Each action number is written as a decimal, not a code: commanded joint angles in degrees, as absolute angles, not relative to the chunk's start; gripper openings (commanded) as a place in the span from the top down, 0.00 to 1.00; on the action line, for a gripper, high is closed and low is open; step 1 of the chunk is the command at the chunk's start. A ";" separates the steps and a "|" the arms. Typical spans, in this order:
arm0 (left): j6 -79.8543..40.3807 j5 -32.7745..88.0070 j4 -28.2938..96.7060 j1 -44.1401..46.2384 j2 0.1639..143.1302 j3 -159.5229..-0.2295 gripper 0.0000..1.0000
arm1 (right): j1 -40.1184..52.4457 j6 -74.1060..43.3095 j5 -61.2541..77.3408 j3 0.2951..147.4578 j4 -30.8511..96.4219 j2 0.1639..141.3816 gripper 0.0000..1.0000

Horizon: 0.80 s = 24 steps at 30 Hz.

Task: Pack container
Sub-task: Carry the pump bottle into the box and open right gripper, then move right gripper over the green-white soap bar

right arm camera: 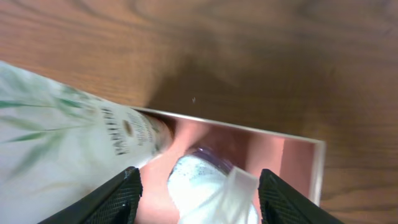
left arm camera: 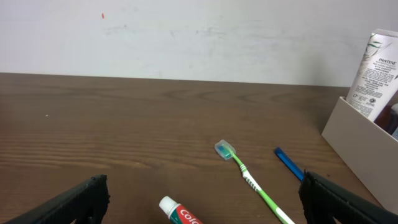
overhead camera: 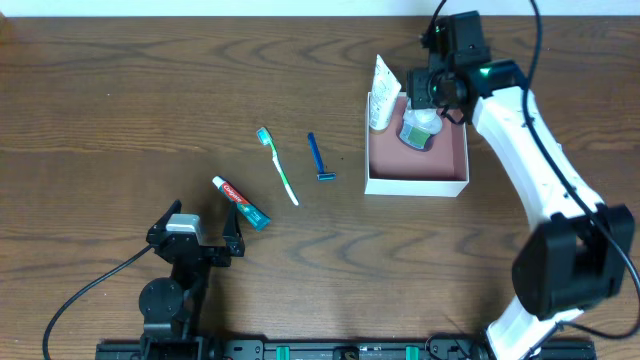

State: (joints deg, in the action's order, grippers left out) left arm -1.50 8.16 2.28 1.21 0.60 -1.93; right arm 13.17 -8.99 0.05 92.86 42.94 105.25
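- Right arm: I see it reaching from the lower right up across the table [overhead camera: 120, 100] to the far right, with its wrist bent down over the container.
- Right gripper [right arm camera: 200, 198]: the fingers are part open, above the box. A bottle with a green-and-white label is between them; I cannot tell whether either pad touches it.
- Left arm: folded back near the front edge at the left.
- Left gripper [left arm camera: 202, 199]: spread wide and holding nothing, well above the tabletop, with the toothpaste cap just in front of it.
- Container [overhead camera: 440, 160]: a square white-walled box with a pink floor, at the far right of the table, under the right wrist.
- Shampoo tube [left arm camera: 379, 62]: white, printed "PANTENE", leaning up in the box's far left corner.
- Toothpaste tube [overhead camera: 240, 202]: white lettering on red that starts "Col", lying flat.
- Toothbrush [overhead camera: 278, 165]: green and white, flat, between the toothpaste and the razor.
- Razor [overhead camera: 318, 158]: blue, flat, just left of the box and apart from it.
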 commanded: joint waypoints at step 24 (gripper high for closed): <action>-1.74 7.94 3.16 0.93 0.34 -0.23 0.02 | -12.47 0.30 -9.82 91.64 63.99 93.69 0.01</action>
State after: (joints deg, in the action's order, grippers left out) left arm -1.50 8.16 2.28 1.21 0.60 -1.93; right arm -10.07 -5.10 -14.00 92.68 63.81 90.45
